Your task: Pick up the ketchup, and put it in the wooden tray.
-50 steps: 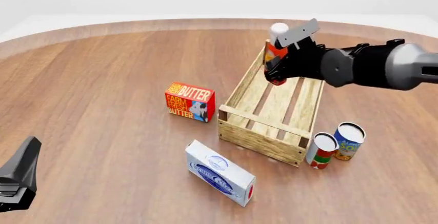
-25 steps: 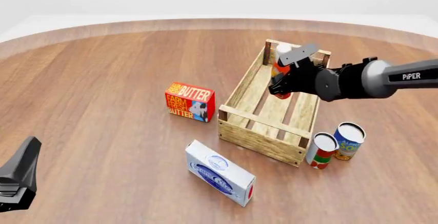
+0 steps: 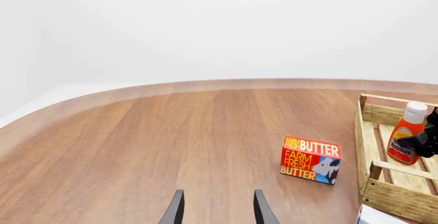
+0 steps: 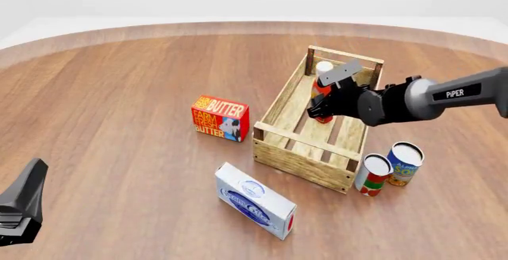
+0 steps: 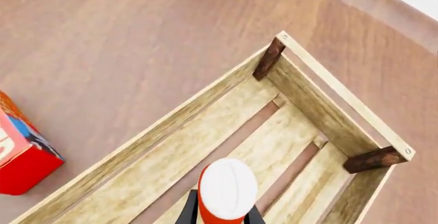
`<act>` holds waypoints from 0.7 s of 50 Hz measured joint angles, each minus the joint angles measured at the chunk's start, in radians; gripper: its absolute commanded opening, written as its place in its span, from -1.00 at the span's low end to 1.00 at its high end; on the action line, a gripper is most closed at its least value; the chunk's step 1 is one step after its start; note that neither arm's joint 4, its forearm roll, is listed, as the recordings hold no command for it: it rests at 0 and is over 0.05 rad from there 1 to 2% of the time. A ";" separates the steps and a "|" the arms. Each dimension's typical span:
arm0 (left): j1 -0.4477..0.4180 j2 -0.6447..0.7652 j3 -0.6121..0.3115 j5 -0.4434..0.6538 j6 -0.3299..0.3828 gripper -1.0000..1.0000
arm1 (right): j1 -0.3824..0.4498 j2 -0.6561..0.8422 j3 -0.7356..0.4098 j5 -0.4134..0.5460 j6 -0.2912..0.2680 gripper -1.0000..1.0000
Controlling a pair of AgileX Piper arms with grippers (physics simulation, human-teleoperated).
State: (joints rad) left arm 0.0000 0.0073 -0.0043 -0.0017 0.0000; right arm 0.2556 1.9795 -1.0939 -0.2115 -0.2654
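Table [image 4: 119,81]: round-edged wood top, fills view.

Wooden tray [image 4: 279,107]: slatted crate, right of centre, long axis running toward far edge. Largest item.

Right arm [image 4: 464,93]: in from right edge, marked PIPER, reaching over tray.

Right gripper [image 4: 324,100]: pinching ketchup at mid-body; gap betw. fingers only bottle-wide. Dark fingers just visible either side of bottle in right wrist view.

White-and-blue box [image 4: 256,200]: lying flat nr near edge, in front of tray.

Butter box [image 4: 220,118]: upright, just left of tray, apart from it.

Ketchup [image 4: 322,90]: upright, white cap up, inside tray's far half, base low among slats; contact w/ floor not discernible. Cap [image 5: 227,187] seen end-on in right wrist view.

Blue can [image 4: 405,163] & red-and-green can [image 4: 372,175]: side by side, off tray's near right corner.

Left gripper [image 3: 217,211]: near left corner, fingers spread, nothing betw. them, idle.

Step in hand, est.: placing, nearly done. Next calls for: seat base on slats, spread fingers, lift clear w/o tipping bottle.
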 measured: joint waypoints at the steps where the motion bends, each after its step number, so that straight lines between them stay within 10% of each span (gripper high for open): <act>1: 0.000 0.000 0.000 0.000 0.000 1.00 | 0.000 0.000 0.000 -0.001 0.000 -1.00; 14: 0.000 0.000 0.000 0.000 0.000 1.00 | -0.001 0.002 0.007 -0.020 0.005 -1.00; 15: 0.000 0.000 0.000 0.000 0.000 1.00 | -0.001 0.002 0.008 -0.021 0.006 1.00; 35: 0.000 0.000 0.000 0.000 0.000 1.00 | -0.011 -0.013 0.029 -0.019 0.011 1.00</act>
State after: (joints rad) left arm 0.0000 0.0073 -0.0043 -0.0017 0.0000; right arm 0.2446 1.9660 -1.0646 -0.2303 -0.2545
